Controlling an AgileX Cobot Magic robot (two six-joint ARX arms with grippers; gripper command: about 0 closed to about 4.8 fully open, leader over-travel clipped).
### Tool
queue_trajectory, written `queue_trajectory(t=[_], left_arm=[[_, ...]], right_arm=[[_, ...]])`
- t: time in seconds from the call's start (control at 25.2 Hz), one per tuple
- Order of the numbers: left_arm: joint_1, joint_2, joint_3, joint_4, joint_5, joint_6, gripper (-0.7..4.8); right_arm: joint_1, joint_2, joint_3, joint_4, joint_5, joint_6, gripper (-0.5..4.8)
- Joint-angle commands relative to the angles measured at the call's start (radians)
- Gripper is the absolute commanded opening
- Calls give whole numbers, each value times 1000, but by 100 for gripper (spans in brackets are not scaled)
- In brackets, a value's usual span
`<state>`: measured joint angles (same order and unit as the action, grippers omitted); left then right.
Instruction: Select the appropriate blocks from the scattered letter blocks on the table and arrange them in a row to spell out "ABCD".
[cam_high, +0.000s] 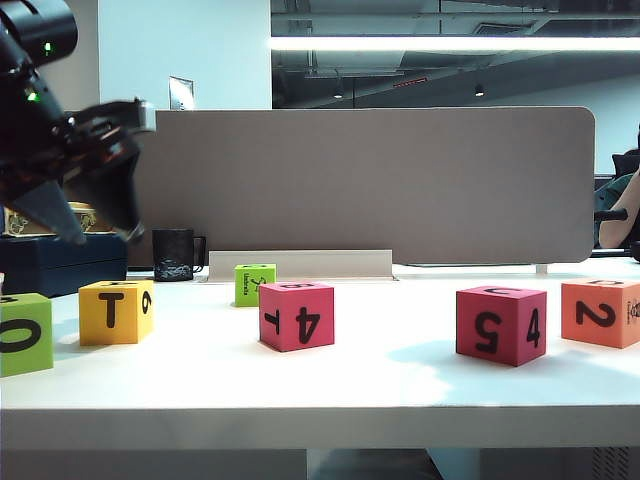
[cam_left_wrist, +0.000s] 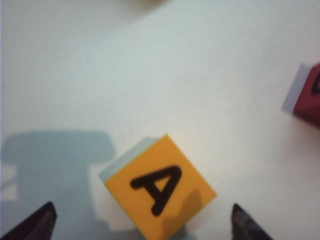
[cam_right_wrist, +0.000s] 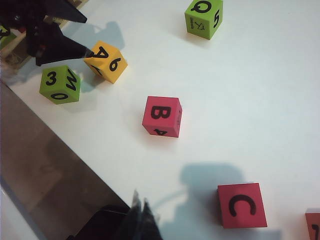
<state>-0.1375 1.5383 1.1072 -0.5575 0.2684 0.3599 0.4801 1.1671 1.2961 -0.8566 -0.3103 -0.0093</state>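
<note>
1. The left gripper (cam_left_wrist: 142, 220) hangs wide open and empty over the yellow A block (cam_left_wrist: 159, 194), which sits on the table (cam_left_wrist: 200, 75) between its fingertips, untouched.
2. The right gripper (cam_right_wrist: 139, 212) waits near the table's front edge, jaws together and holding nothing.
3. The magenta B block (cam_right_wrist: 162, 116) stands well apart from the A block; the magenta C block (cam_right_wrist: 242, 205) lies further right, with the orange block (cam_high: 600, 312) beyond it.
4. No row exists yet: all four blocks appear still to need lining up.
</note>
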Motion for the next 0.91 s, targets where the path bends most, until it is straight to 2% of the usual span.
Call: queue_trajectory(t=[0.04, 0.16, 0.36, 0.59, 0.67, 0.79, 0.91], left_arm=[[-1, 5, 3, -66, -8, 73, 479], [-1, 13, 3, -120, -6, 142, 479], [-1, 34, 3, -106, -23, 160, 479], [-2, 97, 2, -77, -25, 150, 479], [-8, 109, 3, -56, -22, 113, 479], [-31, 121, 3, -1, -26, 95, 392], [-50, 127, 3, 26, -52, 75, 392]], right_arm=[[1, 5, 4, 3, 1, -19, -2], [1, 13, 4, 1, 1, -27, -2], [1, 18, 3, -2, 1, -27, -2], [1, 18, 3, -2, 2, -26, -2], [1, 18, 3, -1, 2, -26, -2], [1, 18, 3, -1, 2, -26, -2], [1, 18, 3, -3, 5, -26, -2]])
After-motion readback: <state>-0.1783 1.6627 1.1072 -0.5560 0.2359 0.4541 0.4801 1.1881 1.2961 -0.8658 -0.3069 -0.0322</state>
